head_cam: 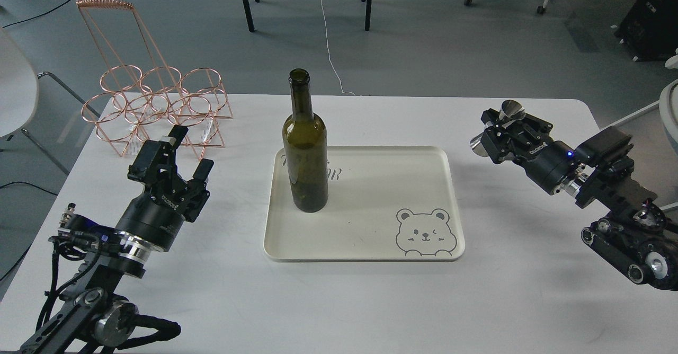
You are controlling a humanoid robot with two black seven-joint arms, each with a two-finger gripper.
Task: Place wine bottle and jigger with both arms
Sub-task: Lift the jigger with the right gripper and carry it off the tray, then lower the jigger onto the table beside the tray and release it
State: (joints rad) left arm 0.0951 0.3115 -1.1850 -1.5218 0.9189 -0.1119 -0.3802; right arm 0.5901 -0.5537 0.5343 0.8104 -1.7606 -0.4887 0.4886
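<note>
The dark olive-green wine bottle [305, 147] stands upright on the left part of the cream tray [365, 237]. My right gripper [497, 131] is shut on the small steel jigger [509, 111] and holds it tilted in the air above the table, to the right of the tray. My left gripper [186, 150] is open and empty over the table, to the left of the tray and well apart from the bottle.
A copper wire bottle rack [153, 105] stands at the table's back left, just behind my left gripper. The tray has a bear drawing [425, 232] at its front right corner. The white table [349, 306] ends close behind the rack.
</note>
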